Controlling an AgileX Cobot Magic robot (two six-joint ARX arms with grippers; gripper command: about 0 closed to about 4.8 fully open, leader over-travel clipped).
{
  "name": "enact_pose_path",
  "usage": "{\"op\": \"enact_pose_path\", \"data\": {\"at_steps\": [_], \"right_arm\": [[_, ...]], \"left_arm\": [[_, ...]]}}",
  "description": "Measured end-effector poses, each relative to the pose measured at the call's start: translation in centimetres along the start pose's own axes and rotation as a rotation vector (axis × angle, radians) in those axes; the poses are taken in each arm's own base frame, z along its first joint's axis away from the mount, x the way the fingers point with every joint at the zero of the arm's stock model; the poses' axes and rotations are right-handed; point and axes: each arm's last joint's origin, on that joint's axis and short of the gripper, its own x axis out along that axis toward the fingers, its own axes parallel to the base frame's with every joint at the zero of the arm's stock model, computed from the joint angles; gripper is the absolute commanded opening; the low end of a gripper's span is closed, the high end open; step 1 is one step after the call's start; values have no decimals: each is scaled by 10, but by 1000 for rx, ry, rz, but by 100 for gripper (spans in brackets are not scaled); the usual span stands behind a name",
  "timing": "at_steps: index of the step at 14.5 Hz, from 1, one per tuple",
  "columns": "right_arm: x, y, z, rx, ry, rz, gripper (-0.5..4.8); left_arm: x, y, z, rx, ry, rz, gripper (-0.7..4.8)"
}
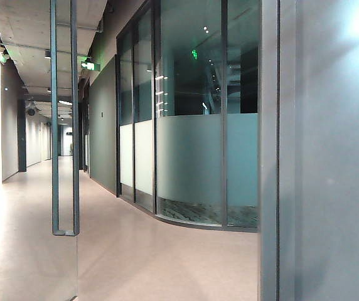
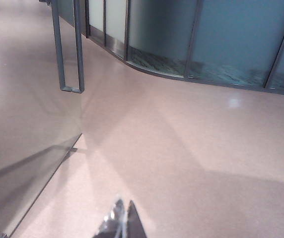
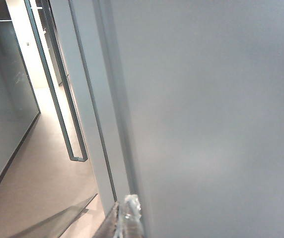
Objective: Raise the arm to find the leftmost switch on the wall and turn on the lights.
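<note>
No switch shows in any view; the leftmost switch is out of view. A plain grey wall [image 1: 336, 163] fills the right of the exterior view and most of the right wrist view, where the wall [image 3: 206, 124] is bare. My right gripper [image 3: 124, 210] is shut, its tips close beside that wall near the door frame. My left gripper [image 2: 123, 210] is shut too, with nothing in it, pointing roughly level over the pale floor [image 2: 181, 148]. Neither gripper appears in the exterior view.
A glass door with a long metal handle [image 1: 64, 125] stands open at the left. Curved frosted glass partitions [image 1: 192, 157] line the corridor. The door frame [image 1: 268, 150] runs vertically beside the wall. The handle [image 3: 65, 99] also shows in the right wrist view.
</note>
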Motion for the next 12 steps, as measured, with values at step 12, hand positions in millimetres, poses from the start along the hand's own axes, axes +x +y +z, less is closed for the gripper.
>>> {"op": "enact_pose_path", "data": {"at_steps": [12], "right_arm": [[-46,-45,-140,16,161,-359,-1]], "left_arm": [[0,0,0,0,3,1,-5]]}}
